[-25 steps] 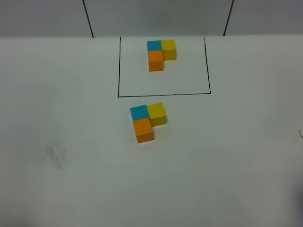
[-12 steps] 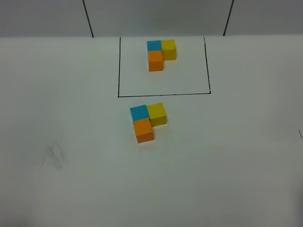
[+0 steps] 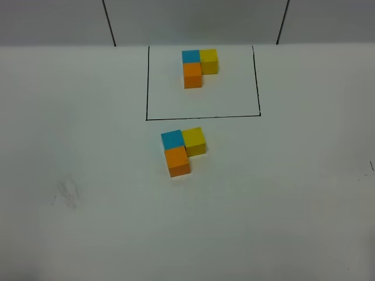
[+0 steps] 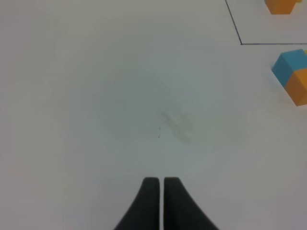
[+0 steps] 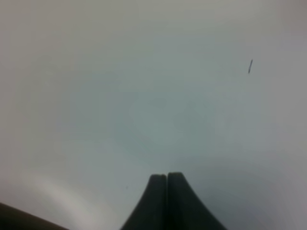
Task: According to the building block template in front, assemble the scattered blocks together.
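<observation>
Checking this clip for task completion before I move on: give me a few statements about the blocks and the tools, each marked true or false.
1. The three scattered blocks sit joined in an L outside the black drawn rectangle. True.
2. In that cluster the sky-blue cube touches the orange cube. True.
3. The building block template has its yellow cube on the left of the high view. False: it is on the right, beside the template's sky-blue cube.
4. The left tool is shut on a cube. False: it is shut with nothing between its fingers, away from the cubes.
5. The right tool is open. False: its fingers are together over bare table.
</observation>
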Controlling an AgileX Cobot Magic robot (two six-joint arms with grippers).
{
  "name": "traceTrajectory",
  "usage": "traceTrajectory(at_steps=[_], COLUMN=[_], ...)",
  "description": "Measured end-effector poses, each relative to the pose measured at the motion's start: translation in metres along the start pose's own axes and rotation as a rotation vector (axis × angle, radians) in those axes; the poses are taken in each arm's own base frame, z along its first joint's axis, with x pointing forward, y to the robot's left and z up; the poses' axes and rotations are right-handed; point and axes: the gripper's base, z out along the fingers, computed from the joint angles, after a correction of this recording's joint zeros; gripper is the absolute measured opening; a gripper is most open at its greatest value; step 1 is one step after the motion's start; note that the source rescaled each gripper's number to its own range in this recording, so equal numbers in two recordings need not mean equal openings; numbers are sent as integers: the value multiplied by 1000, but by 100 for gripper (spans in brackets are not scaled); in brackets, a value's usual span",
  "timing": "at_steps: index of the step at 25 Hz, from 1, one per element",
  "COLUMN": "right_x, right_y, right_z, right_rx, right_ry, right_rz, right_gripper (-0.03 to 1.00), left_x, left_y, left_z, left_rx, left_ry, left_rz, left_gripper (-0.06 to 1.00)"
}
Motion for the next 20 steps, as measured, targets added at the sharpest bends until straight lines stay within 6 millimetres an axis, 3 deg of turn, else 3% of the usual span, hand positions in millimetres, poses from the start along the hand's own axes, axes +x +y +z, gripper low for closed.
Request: traceTrajectory(at_steps=[11, 20], right_x=[21, 38], right_y=[1, 2], right_z=[-27, -43], right_rx=[160, 281], right_ry=[-186, -302], right_rz=[121, 103], right_gripper=[0, 0], left_x=[0, 0], left_y=[0, 0], left_z=[0, 0], left_rx=[0, 0], left_ry=[0, 0], left_rz=[0, 0], left_gripper=[0, 0])
